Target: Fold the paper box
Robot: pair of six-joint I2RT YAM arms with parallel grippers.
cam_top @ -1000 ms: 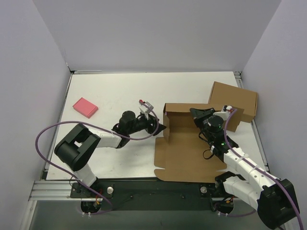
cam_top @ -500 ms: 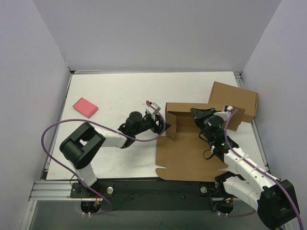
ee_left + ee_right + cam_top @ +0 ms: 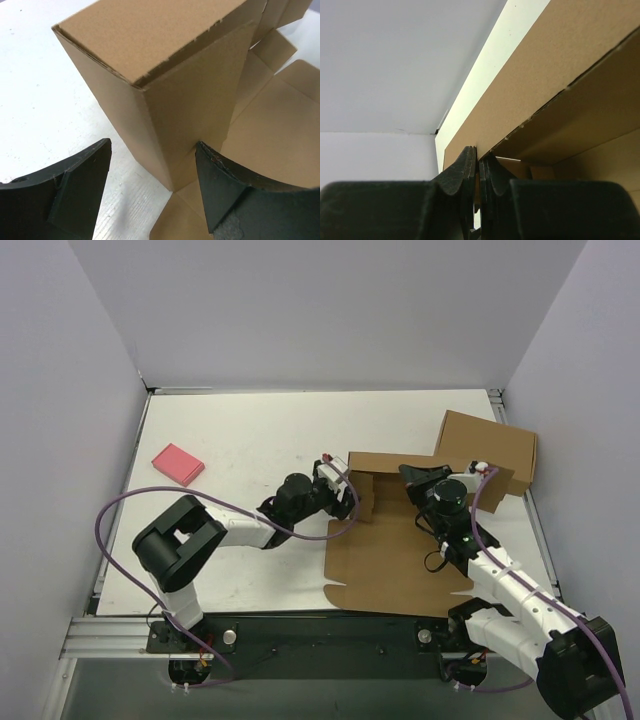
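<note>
The paper box is brown die-cut cardboard, partly formed: its base lies flat and its far wall and left end flap stand up. My left gripper is open at that left corner; in the left wrist view the box corner stands between the two black fingers, one finger outside above the table and one over the flat base. My right gripper is shut on the upright far wall, pinching its edge between the fingertips.
A second, fully formed brown box stands at the back right, close behind the right gripper. A small pink flat block lies at the far left. White walls enclose the table on three sides.
My left gripper has moved right, pushing the box's left end flap inward to stand upright. The right gripper has held its grip on the far wall.
</note>
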